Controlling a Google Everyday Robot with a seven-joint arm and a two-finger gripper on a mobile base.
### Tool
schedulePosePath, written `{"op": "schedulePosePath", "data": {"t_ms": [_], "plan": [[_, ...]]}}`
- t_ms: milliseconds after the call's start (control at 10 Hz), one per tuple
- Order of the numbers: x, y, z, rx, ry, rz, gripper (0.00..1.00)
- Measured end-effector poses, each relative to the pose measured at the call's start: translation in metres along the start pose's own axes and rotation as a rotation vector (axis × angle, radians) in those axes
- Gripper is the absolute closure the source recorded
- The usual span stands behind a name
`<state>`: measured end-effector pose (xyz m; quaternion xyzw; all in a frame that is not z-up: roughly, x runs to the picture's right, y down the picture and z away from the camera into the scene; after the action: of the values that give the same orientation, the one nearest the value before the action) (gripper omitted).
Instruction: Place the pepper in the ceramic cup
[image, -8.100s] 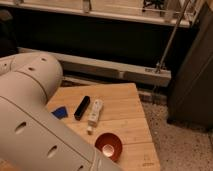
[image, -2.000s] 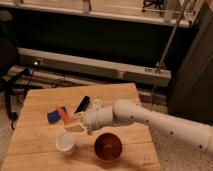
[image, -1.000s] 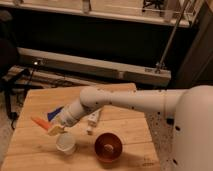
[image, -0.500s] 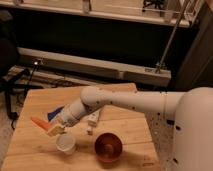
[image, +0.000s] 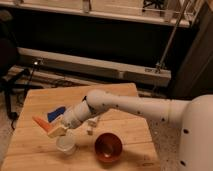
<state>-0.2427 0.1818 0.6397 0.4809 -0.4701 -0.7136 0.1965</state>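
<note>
The orange-red pepper (image: 41, 123) is held in my gripper (image: 54, 131), its tip pointing left over the wooden table (image: 35, 102). The gripper sits at the end of my white arm (image: 125, 106), just above and to the left of the white ceramic cup (image: 66, 145). The gripper is shut on the pepper. The cup stands upright near the table's front edge, left of the red bowl (image: 108, 147).
A blue block (image: 55, 114) lies behind the gripper. A small white object (image: 91, 125) lies right of the arm's wrist. A dark shelf and metal rail run behind the table. Floor drops off at the table's right edge.
The arm picked up the pepper and swung it left over the table; in the last second it has stayed almost still above the cup.
</note>
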Motion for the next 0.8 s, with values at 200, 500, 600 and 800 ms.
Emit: {"op": "schedulePosePath", "data": {"t_ms": [200, 500, 600, 800], "plan": [[-0.008, -0.008, -0.004, 0.016, 0.035, 0.005, 1.0], [-0.02, -0.018, -0.009, 0.053, 0.084, 0.013, 1.0], [-0.025, -0.018, -0.012, 0.055, 0.104, 0.018, 1.0], [-0.034, -0.012, -0.019, 0.041, 0.143, 0.023, 1.0]]}}
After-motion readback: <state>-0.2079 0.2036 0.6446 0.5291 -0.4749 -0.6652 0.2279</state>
